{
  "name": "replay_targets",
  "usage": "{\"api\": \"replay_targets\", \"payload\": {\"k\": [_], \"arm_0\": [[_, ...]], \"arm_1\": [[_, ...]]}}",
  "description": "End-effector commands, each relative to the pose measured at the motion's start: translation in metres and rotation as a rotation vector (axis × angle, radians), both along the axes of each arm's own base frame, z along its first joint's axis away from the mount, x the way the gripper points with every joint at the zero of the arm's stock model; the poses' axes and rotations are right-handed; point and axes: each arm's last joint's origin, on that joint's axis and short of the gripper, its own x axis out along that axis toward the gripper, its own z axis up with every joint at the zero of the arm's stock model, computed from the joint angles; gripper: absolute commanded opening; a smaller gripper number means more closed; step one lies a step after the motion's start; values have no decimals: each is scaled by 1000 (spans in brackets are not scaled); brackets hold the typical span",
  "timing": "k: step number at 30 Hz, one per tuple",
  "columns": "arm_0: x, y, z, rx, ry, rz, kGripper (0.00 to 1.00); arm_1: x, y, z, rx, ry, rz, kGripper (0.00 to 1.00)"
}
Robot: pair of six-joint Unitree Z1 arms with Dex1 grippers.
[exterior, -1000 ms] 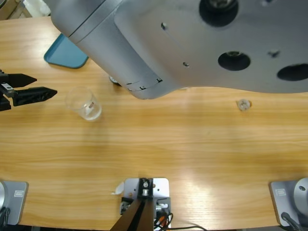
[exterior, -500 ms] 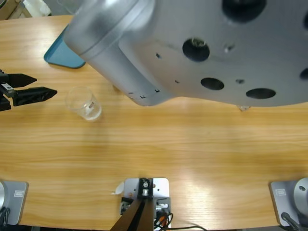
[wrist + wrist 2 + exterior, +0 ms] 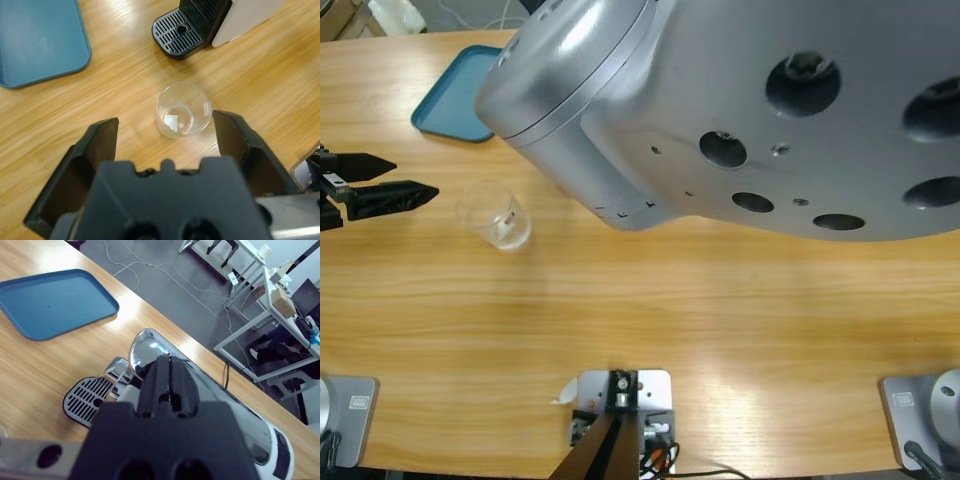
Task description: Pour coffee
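1. Since the left end effector point(image 3: 165, 131) hangs spread wide just short of the glass point(image 3: 184, 110), with nothing between its jaws, the glass is the thing to judge first: it stands upright on the surface point(image 3: 720, 300), clear, thin-walled and smooth.
2. By my reading it is light, rigid, breakable and slippery, so a gentle squeeze across the middle of its wall seems safest, not the rim.
3. Coffee is hard to make out; the glass looks nearly empty, with only a pale glint at its bottom.
4. Beyond the glass sits the machine's black drip grate point(image 3: 179, 34), well apart from it, with open wood between.
5. To one side lies a blue tray point(image 3: 40, 40), clear of the path.
6. Right end effector point(image 3: 170, 385): its jaws sit pressed together over the machine point(image 3: 200, 390), seemingly on the chrome lever point(image 3: 145, 347), though contact is hidden.
7. Overhead, a silver elbow point(image 3: 740, 110) hides the machine.
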Motion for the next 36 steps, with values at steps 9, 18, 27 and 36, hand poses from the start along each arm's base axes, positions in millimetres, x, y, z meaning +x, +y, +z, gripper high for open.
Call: {"api": "replay_targets", "payload": {"k": [9,18,27,36], "arm_0": [[0,-2,-16,36,58,-25,812],[2,-3,-16,38,61,-24,841],[0,-2,-11,23,30,-39,987],[13,-16,-22,77,64,-90,982]], "arm_1": [[7,9,-87,-193,107,20,0],[11,-31,18,-105,-26,-8,270],[-35,-141,116,18,34,-2,1000],[-89,-262,71,125,398,9,1000]]}}
